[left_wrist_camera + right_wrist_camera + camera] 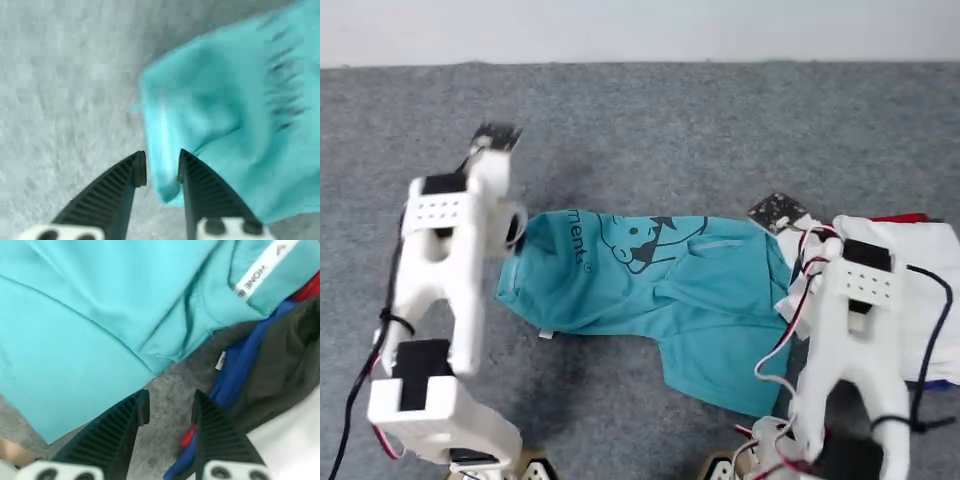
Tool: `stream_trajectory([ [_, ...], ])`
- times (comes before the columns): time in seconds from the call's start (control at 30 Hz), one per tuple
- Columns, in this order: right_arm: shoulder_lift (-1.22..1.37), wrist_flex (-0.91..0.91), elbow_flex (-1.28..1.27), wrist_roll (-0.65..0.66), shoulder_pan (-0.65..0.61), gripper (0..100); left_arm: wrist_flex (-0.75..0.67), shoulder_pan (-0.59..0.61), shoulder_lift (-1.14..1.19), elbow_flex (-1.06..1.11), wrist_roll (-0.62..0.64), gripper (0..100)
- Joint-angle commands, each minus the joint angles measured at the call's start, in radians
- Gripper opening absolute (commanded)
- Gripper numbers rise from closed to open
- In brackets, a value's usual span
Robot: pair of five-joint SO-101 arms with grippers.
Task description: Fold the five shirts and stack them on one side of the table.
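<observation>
The left arm is seen in the high view at the table's left side, bent forward, with the left gripper [161,162] brought down over the left edge of the teal shirt [670,280]. In the left wrist view the two black fingers [125,185] are partly open above that edge, with nothing held between them.

The right arm is raised at the table's right side, its wrist held over the shirt's right end. The right gripper [170,405] is seen partly open with nothing held. Bare grey table [670,130] shows between its jaws, and the teal hem lies just beside one finger.

The teal shirt is spread flat and folded in half lengthwise across the middle of the table, between the two arms, with a dark printed figure facing up. At its right end it touches a loose heap of other shirts. A white shirt [910,260] lies on top of the heap. Beneath and beside it, a blue shirt [245,365], a dark grey shirt [285,360] and a red shirt [310,290] are seen crumpled together.
</observation>
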State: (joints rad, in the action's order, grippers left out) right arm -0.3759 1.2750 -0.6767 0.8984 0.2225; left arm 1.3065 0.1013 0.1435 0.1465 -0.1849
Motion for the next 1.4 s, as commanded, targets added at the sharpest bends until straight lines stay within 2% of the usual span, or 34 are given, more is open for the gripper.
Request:
stream_trajectory([
  [0.0, -0.087, 0.051, -0.003, -0.017, -0.03, 15.5, -0.037, -0.083, 0.029, -0.061, 0.029, 12],
  [0.3, -0.136, 0.067, -0.003, -0.017, -0.03, 15.4, -0.152, -0.043, 0.267, -0.056, 0.034, 12],
  [0.5, -0.136, 0.087, -0.003, -0.017, -0.03, 15.4, -0.235, 0.052, 0.325, -0.056, 0.028, 12],
  [0.73, -0.136, 0.087, -0.003, -0.017, -0.03, 15.4, -0.239, 0.12, 0.325, -0.058, 0.026, 12],
  [0.97, -0.136, 0.087, -0.003, -0.017, -0.03, 15.4, -0.201, 0.115, 0.253, -0.058, 0.034, 12],
  [1.17, -0.136, 0.087, -0.003, -0.018, -0.03, 15.4, -0.055, 0.043, 0.061, -0.056, 0.034, 12],
  [1.37, -0.136, 0.087, -0.011, -0.018, -0.03, 15.4, 0.006, -0.023, -0.017, -0.038, 0.034, 12],
])
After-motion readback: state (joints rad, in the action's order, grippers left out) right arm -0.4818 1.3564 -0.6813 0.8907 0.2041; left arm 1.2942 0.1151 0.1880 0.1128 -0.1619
